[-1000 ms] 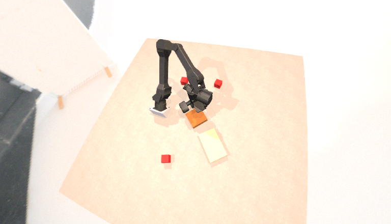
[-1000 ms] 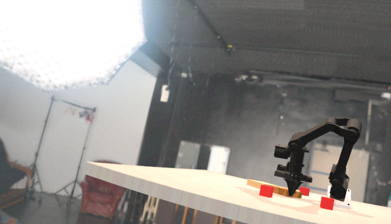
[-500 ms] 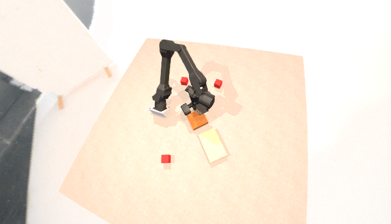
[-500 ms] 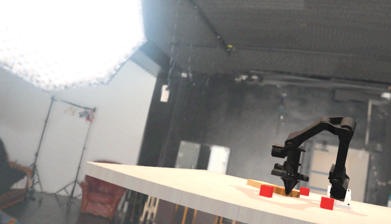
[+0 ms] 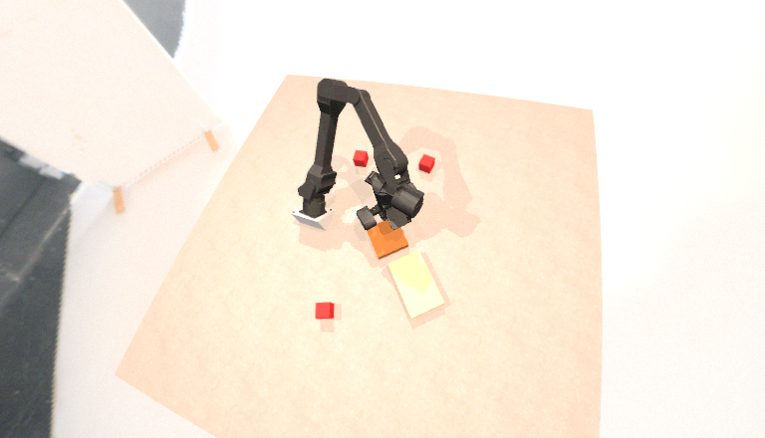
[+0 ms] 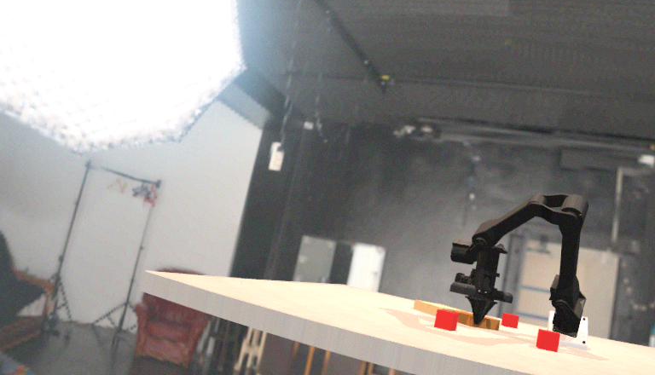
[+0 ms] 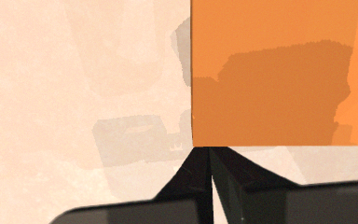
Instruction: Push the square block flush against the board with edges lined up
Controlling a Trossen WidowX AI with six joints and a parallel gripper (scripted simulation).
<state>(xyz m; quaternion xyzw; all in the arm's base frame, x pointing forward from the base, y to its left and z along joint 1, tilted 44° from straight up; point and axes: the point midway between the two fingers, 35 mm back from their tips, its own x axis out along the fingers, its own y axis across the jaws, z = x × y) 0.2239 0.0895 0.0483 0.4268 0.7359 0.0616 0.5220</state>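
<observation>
The orange square block [image 5: 387, 243] [image 7: 280, 103] [image 6: 492, 323] lies flat on the table. The pale yellow board [image 5: 415, 287] [image 6: 427, 307] lies flat beyond it, with a narrow strip of table between them in the top view. The board sits a little to the right of the block, so their long side edges are not in line. My gripper [image 7: 206, 146] [image 6: 478, 323] is shut and empty, pointing down. Its tips are low at the block's side facing away from the board, near one corner, touching or almost touching. The top view hides the tips behind the hand.
Two red cubes [image 5: 360, 158] [image 5: 426, 163] [image 6: 547, 340] [image 6: 445, 319] stand behind the hand, on either side of the forearm in the top view. A third red cube [image 5: 324, 311] [image 6: 510, 320] stands left of the board. The arm's white base plate [image 5: 309, 219] is left of the block.
</observation>
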